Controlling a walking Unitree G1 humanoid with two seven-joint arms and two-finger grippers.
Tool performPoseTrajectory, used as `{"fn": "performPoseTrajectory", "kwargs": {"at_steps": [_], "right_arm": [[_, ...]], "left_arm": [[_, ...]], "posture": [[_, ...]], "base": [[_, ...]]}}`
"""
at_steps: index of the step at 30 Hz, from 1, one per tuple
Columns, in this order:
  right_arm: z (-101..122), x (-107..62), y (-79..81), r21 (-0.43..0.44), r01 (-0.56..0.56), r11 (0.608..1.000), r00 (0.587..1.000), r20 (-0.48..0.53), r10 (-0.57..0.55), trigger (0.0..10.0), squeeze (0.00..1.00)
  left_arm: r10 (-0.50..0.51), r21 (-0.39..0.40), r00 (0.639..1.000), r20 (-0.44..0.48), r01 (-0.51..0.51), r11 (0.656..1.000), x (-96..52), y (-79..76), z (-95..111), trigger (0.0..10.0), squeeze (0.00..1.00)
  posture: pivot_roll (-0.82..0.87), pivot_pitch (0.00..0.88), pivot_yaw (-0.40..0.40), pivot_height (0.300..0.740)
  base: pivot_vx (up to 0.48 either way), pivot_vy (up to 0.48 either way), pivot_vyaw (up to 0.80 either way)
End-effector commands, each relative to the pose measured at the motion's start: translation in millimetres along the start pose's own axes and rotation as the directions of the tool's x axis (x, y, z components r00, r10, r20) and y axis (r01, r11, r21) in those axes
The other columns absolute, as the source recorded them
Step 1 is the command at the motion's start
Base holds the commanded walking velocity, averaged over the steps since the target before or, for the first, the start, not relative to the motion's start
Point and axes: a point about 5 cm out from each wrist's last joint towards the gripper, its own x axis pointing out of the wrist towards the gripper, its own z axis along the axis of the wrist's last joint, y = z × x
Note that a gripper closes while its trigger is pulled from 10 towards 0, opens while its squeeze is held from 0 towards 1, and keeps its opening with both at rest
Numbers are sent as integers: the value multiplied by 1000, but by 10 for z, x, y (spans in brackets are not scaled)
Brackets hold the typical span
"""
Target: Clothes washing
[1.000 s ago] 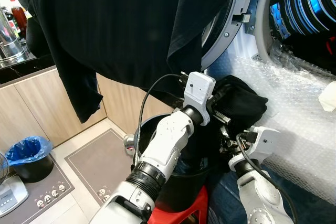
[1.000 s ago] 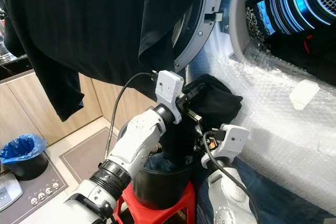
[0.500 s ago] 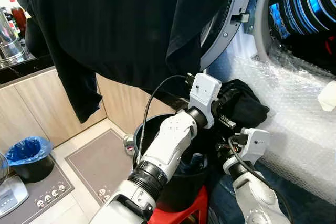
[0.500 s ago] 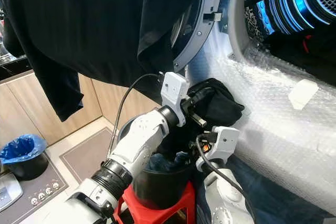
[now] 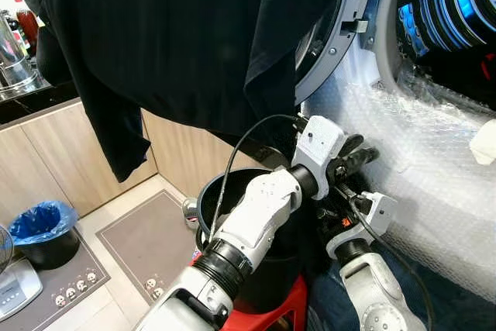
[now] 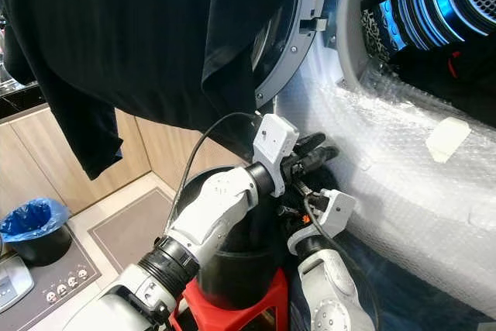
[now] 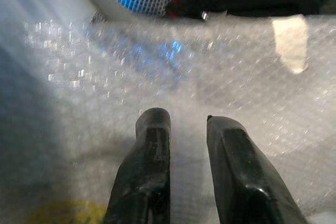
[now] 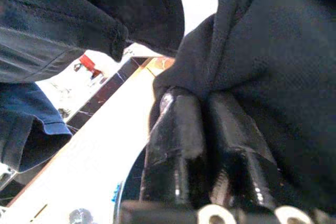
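Now the left gripper (image 5: 358, 153) has let go of the dark clothes it held a moment ago; its fingers (image 7: 148, 166) sit a little apart, empty, by the washer (image 5: 434, 5). Just right, the right gripper (image 8: 206, 145) pinches black cloth (image 8: 273, 66) over the bucket (image 5: 203, 201), so that piece goes in next.

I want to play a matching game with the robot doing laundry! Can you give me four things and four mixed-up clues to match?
Things:
1. left gripper
2. right gripper
3. bin bag
4. stool

Clues:
A. red, under the black bucket
B. shut on black cloth
C. blue, on the floor by the cupboards
D. open, nothing in it, pointing at bubble wrap

Pairs: 1-D, 2-B, 3-C, 4-A
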Motion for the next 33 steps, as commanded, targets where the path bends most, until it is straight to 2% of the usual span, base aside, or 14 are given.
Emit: {"fn": "performPoseTrajectory", "kwargs": {"at_steps": [1,7,9,14,18,19,21,22,23,25,28,31,32,33], "right_arm": [[20,127,216,114,-64,991,996,62,57,0,0],[24,141,207,137,-76,988,996,66,67,0,0],[36,164,214,191,-98,977,993,88,82,0,0],[59,156,195,193,-122,974,989,105,103,0,0],[65,155,188,194,-127,973,988,109,107,0,0],[120,125,154,174,-160,972,983,122,140,0,0],[215,60,114,120,-236,964,967,125,222,0,0],[264,-1,109,66,-306,950,949,93,300,0,0],[264,-1,109,66,-306,950,949,93,300,0,0],[297,-61,118,26,-364,931,930,67,362,0,0],[371,-226,103,-34,-477,878,879,-35,476,0,0],[384,-266,89,-38,-501,864,864,-74,498,0,0],[405,-313,64,-67,-531,844,844,-123,522,0,0],[413,-328,49,-82,-542,836,837,-143,528,0,0]], "left_arm": [[-104,-91,990,100,113,989,279,-460,158,10000,1000],[-107,-92,989,99,116,989,264,-452,162,10000,1000],[-152,-63,978,141,162,985,222,-485,228,10000,1000],[-195,17,963,188,195,981,157,-504,295,10000,1000],[-202,28,960,193,201,979,145,-507,303,10000,1000],[-252,99,949,187,237,966,51,-497,290,10000,922],[-338,211,930,146,305,929,-121,-481,240,10000,0],[-383,265,920,85,350,899,-254,-452,174,10000,0],[-383,265,920,85,350,899,-254,-452,174,10000,0],[-404,297,913,45,374,878,-348,-427,129,10000,0],[-415,352,907,-63,410,842,-637,-317,-13,10000,0],[-408,341,909,-79,410,846,-724,-270,-31,10000,0],[-391,320,917,-86,397,860,-827,-228,-24,10000,0],[-384,314,919,-89,392,865,-864,-219,-18,10000,0]], "posture": [[-121,0,27,740],[-114,0,28,740],[-111,0,34,740],[-115,0,39,740],[-115,0,39,740],[-124,0,49,740],[-127,0,53,740],[-131,0,57,740],[-131,0,57,740],[-134,0,60,740],[-145,0,65,740],[-147,0,64,740],[-148,0,64,740],[-148,0,64,740]], "base": [[0,0,0],[0,0,0],[0,0,0],[0,0,0],[0,0,0],[0,0,0],[0,0,0],[0,0,0],[0,0,0],[0,0,0],[0,0,0],[0,0,0],[0,0,0],[0,0,0]]}}
